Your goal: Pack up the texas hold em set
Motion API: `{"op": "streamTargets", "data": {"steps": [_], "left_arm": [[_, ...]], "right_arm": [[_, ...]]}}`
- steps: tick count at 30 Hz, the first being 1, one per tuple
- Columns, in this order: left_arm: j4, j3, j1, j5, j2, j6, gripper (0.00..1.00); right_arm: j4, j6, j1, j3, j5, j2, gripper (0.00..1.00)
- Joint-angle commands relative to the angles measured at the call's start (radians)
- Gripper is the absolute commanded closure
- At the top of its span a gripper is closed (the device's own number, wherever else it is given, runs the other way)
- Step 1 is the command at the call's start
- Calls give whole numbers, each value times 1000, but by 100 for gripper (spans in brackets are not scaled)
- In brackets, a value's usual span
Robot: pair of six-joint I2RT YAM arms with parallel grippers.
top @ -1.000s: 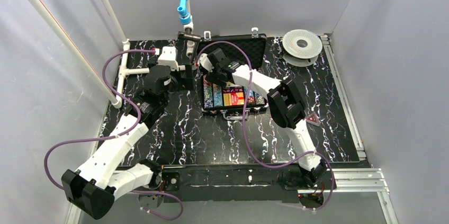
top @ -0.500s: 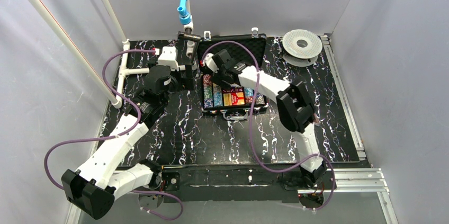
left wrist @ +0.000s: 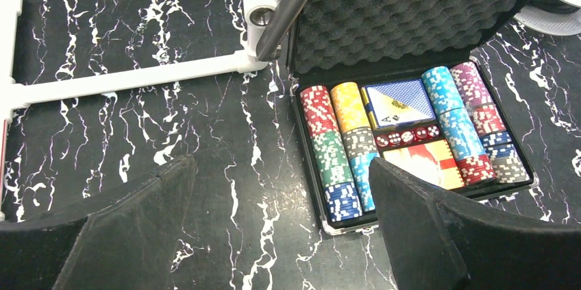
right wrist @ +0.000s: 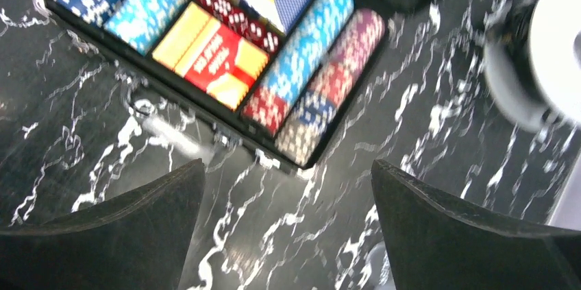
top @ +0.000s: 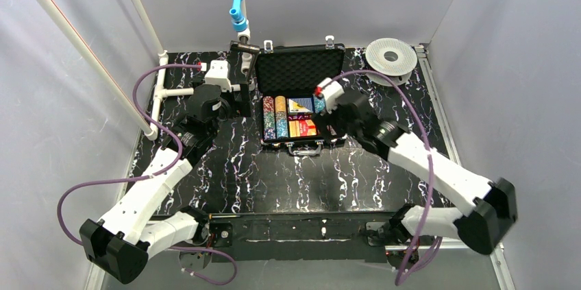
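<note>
The texas hold em set is a black briefcase (top: 268, 140) lying open, its foam-lined lid (top: 299, 70) upright at the back. Inside are chip rows (left wrist: 329, 146), a blue card deck (left wrist: 401, 101), red dice (left wrist: 404, 137) and a red-yellow deck (left wrist: 428, 163). My left gripper (top: 242, 103) hangs open just left of the case; in its wrist view the left gripper (left wrist: 281, 166) holds nothing. My right gripper (top: 330, 124) hovers open over the case's right front part. The right wrist view is blurred, and there the right gripper (right wrist: 288, 165) is empty above the table beside the case handle (right wrist: 171, 132).
A round white-grey spool (top: 390, 60) sits at the back right corner, also in the right wrist view as the spool (right wrist: 541, 64). A white pipe frame (top: 171, 91) lies at the back left, close to the case's left side. A vertical pipe with a blue fitting (top: 238, 9) rises at the back, left of the lid.
The right arm has drawn back from over the case's left half and swung out to the right, uncovering the contents. Its jaws stay open. The left arm has not moved.
</note>
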Motion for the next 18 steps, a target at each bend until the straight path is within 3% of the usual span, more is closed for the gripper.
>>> {"op": "streamTargets", "data": {"steps": [1,4,8,12,18], "left_arm": [[2,13,4,2,-16,-6,0],[5,14,5,5,-22,-7,0],[4,29,4,22,-10,-12,1],[-91,155,4,48,56,-67,0],[-121,300,4,97,102,-83,1]], "right_arm": [[44,279,-13,-163,133,-190,1],[4,466,-53,-232,248,-342,2],[-147,671,-302,-222,10,-439,2],[-242,693,-506,-189,-213,-380,2],[-339,736,-563,-127,-207,-204,3]]}}
